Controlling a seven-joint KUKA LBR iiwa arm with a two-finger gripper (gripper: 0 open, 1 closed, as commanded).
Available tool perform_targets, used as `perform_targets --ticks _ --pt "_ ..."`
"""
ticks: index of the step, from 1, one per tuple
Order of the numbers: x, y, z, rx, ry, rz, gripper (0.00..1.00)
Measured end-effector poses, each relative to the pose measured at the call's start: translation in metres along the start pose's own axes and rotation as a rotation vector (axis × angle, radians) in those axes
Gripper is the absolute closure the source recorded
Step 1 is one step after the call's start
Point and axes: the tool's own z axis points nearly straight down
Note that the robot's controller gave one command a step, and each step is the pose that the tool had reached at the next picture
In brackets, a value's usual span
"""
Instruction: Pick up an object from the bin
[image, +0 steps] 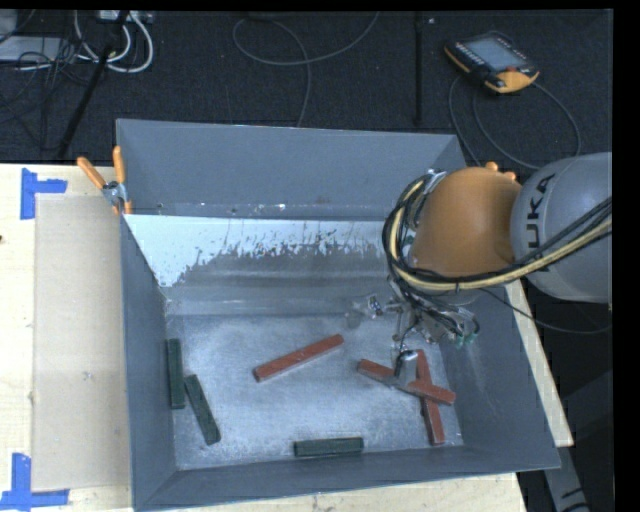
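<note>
- The end effector (405, 358) hangs low over crossed red-brown bars (428, 395) at the lower right of the bin (280, 175). I cannot tell whether it is apart or together.
- Step, by my judgement: approach to a grasp.
- Next: settle on one bar, clamp, and lift clear of its neighbours.

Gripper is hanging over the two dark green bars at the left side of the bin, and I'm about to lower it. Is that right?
Not quite. The camera view shows the gripper hanging over the crossed red-brown bars at the right side of the bin. The two dark green bars do lie at the left side, well away from it.
</note>
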Motion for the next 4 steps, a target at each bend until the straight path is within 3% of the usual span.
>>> perform_targets --ticks 1,2,3,4 --pt "-0.004 -0.019 -0.009 0.008 -0.015 0.003 0.00" --pt "-0.035 0.011 0.025 0.005 -0.007 0.035 0.00" --pt "-0.026 0.037 0.037 -0.001 -0.006 -0.002 0.00" --pt "-0.016 0.030 0.042 0.004 -0.002 0.019 0.00"
